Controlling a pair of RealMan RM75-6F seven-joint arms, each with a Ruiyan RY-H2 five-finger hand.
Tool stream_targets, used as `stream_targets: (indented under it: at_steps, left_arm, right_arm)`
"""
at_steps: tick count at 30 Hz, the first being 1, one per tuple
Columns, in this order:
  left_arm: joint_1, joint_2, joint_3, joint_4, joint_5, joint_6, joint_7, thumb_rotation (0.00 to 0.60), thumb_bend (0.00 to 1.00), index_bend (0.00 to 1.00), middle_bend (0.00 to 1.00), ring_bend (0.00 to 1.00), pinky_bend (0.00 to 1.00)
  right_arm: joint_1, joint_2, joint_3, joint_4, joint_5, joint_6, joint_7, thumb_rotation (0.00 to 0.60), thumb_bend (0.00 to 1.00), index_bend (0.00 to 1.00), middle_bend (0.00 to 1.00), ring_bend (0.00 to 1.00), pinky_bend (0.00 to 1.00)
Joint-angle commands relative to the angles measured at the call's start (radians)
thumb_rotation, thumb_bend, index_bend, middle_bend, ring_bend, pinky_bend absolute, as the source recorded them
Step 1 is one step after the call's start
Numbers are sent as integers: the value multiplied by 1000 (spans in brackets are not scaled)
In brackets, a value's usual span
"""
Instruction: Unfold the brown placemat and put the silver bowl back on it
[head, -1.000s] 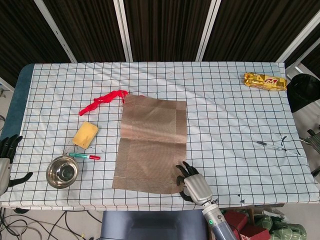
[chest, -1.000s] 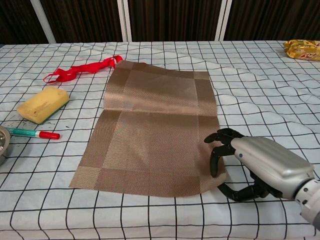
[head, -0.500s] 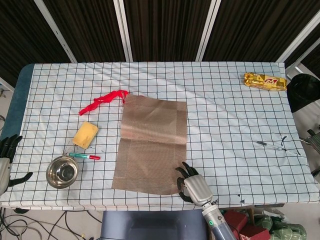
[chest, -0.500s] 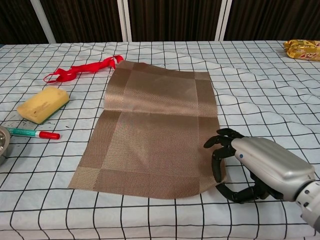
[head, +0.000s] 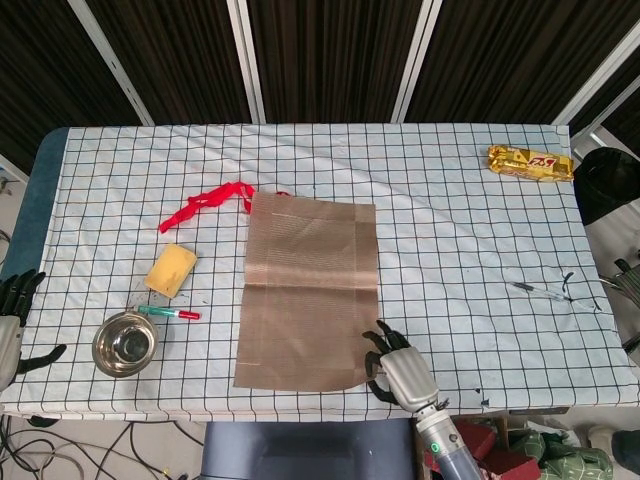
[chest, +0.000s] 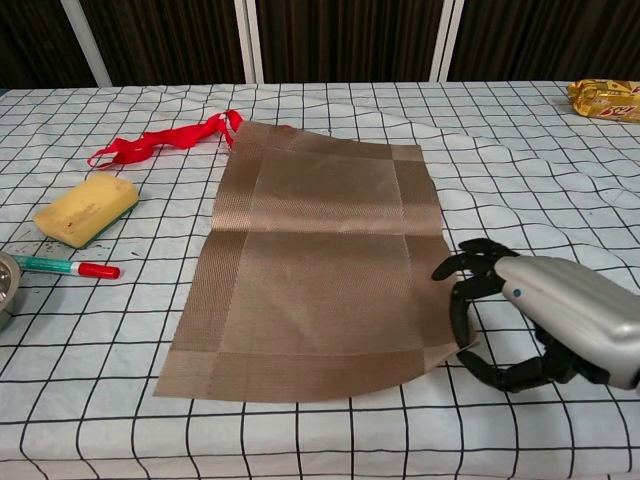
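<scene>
A brown placemat (head: 307, 290) lies opened flat near the middle of a checked tablecloth (head: 450, 250), and the right hand (chest: 545, 325) pinches its near right corner between thumb and curled fingers, lifting that corner slightly. The silver bowl (head: 124, 343) sits well apart to the left, off the mat, just beside a red-capped marker (head: 168, 313), with a yellow sponge (head: 171, 270) and a red ribbon (head: 207, 203) beyond. The left hand (head: 12, 322) hangs off the table's left edge holding nothing, fingers apart.
</scene>
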Motion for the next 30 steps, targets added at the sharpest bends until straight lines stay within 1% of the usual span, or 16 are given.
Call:
stream_targets:
  at_steps: [1,4,6,8,10,12,17,23,30]
  left_arm:
    - [0,0,0,-1,-1,-1,0,600,53,57,38,10,0]
    - [0,-1,-1,-2,-1,-3,2,600,53,57,38,11,0]
    - [-1,-2,0,-3,1,-5,6,600,53,57,38,11,0]
    - [-1,-3,0,-4,1,-5,8,600,53,57,38,11,0]
    - [0,-4,0,-5,1,-5,10,600,53,57,38,11,0]
    - [1,-4,-1,-6,2,-4,10,600,53,57,38,10,0]
    - [2,-3,-2,-7,-1,-5,10,600,53,57,38,10,0]
    - [1,-3,-4,-6,-2,-8,10,600,53,57,38,11,0]
    - [3,-2,-5,-7,-4,-6,10,600,53,57,38,11,0]
  right_arm:
    - [-12,60,26,-37,49,12,-5,600,468,703,180,26,158]
    - [-16,109,43,-56,82,16,-8,600,469,704,180,26,158]
    - [-14,155,72,-65,120,17,-20,600,469,704,180,26,158]
    - [-6,183,92,-79,155,4,-30,600,468,704,180,26,158]
    - [5,204,115,-93,192,-9,-41,600,468,704,180,26,158]
    - [27,228,156,-101,248,-30,-62,600,469,704,180,26,158]
    - [79,262,208,-94,349,-70,-136,600,468,709,180,26,158]
    - [142,291,233,-68,438,-116,-222,600,469,722,183,26,158]
    - [213,298,255,-24,499,-143,-302,600,469,724,184,26,158]
